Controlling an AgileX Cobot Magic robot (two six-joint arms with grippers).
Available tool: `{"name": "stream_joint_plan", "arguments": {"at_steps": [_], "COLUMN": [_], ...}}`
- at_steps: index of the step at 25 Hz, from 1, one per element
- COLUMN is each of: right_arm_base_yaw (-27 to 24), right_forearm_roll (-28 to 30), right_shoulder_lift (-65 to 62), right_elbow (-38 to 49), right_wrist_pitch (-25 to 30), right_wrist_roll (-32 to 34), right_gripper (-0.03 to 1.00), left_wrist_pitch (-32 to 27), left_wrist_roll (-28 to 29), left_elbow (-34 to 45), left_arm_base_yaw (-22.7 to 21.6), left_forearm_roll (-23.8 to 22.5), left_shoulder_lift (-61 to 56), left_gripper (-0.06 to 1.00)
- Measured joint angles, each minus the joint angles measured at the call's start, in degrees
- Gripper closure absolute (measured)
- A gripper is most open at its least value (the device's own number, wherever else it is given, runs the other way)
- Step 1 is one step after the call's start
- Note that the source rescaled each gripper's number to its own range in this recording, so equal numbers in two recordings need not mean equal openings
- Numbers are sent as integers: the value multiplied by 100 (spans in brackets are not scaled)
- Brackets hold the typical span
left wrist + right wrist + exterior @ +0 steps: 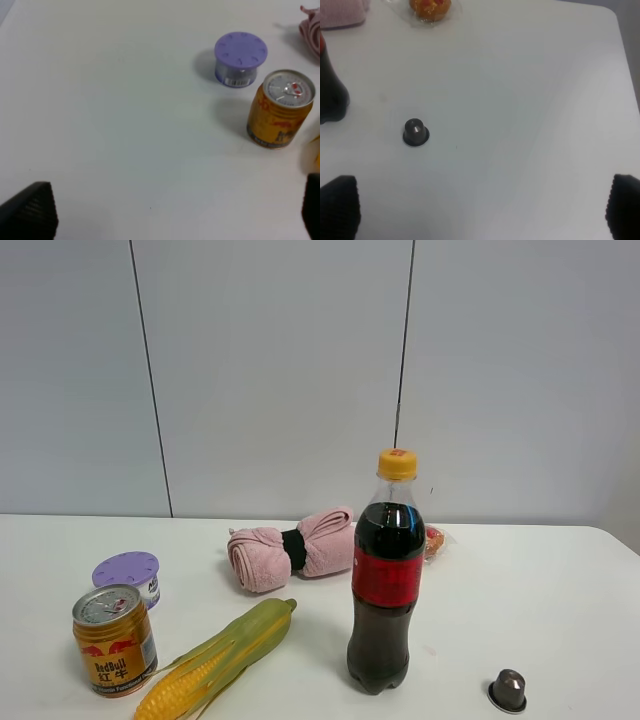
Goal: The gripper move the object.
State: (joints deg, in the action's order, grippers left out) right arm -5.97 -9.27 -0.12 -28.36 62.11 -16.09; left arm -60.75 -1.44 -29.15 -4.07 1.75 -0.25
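The gold Red Bull can point(114, 640) stands upright at the front left of the white table point(540, 590). It also shows in the left wrist view point(280, 109), next to the purple-lidded tub point(240, 59). My left gripper point(175, 212) is open and empty above bare table, well apart from the can; only its two black fingertips point(30, 210) show. My right gripper point(480, 207) is open and empty above the table's right part, near the coffee capsule point(415, 132). Neither gripper shows in the exterior high view.
A cola bottle point(386, 575) stands front centre. A corn cob point(215, 657) lies beside the can. A rolled pink towel point(292, 548) lies behind. The purple-lidded tub point(128, 576) stands behind the can. A wrapped snack point(430, 7) lies behind the bottle. The coffee capsule point(508, 689) sits front right.
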Motion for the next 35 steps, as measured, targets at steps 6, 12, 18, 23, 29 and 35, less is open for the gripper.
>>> {"name": "stream_joint_plan", "arguments": {"at_steps": [6, 12, 18, 23, 29, 35], "right_arm_base_yaw": [0, 0, 0, 0, 0, 0], "right_forearm_roll": [0, 0, 493, 927, 988, 988], "right_shoulder_lift": [0, 0, 0, 0, 0, 0], "right_elbow": [0, 0, 7, 35, 35, 35], "right_wrist_pitch": [0, -34, -74, -129, -131, -131], "right_wrist_roll": [0, 334, 1216, 1609, 1700, 1705], "right_gripper": [-3, -3, -3, -3, -3, -3], "left_wrist_pitch": [0, 0, 0, 0, 0, 0], "left_wrist_roll": [0, 0, 0, 0, 0, 0], "left_elbow": [0, 0, 0, 0, 0, 0], "left_arm_base_yaw": [0, 0, 0, 0, 0, 0], "left_forearm_roll": [0, 0, 0, 0, 0, 0], "left_shoulder_lift": [0, 0, 0, 0, 0, 0], "left_gripper": [-6, -6, -6, -6, -6, -6]}}
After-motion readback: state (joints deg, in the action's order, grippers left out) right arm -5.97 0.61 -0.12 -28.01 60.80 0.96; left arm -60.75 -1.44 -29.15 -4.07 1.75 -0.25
